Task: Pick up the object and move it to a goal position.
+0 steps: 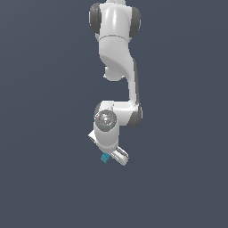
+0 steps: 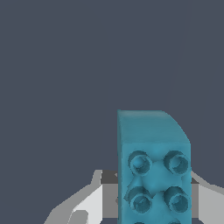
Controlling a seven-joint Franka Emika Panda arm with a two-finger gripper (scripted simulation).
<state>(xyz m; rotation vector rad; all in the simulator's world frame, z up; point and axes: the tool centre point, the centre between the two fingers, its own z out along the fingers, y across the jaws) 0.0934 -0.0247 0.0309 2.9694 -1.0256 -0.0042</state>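
The object (image 2: 153,166) is a teal-blue block with round studs on the face turned to the wrist camera, and it fills much of the wrist view. It sits between the two pale fingers (image 2: 87,203) of my gripper (image 2: 154,194), which press on its two sides. In the exterior view the object (image 1: 105,157) is a tiny teal speck at the tip of the white gripper (image 1: 112,156), below the arm's wrist (image 1: 106,121). The gripper is shut on it.
A plain dark grey-blue surface (image 1: 49,178) surrounds the arm on all sides in both views. The arm's upper links (image 1: 116,31) reach down from the top of the exterior view. No other objects or goal marker show.
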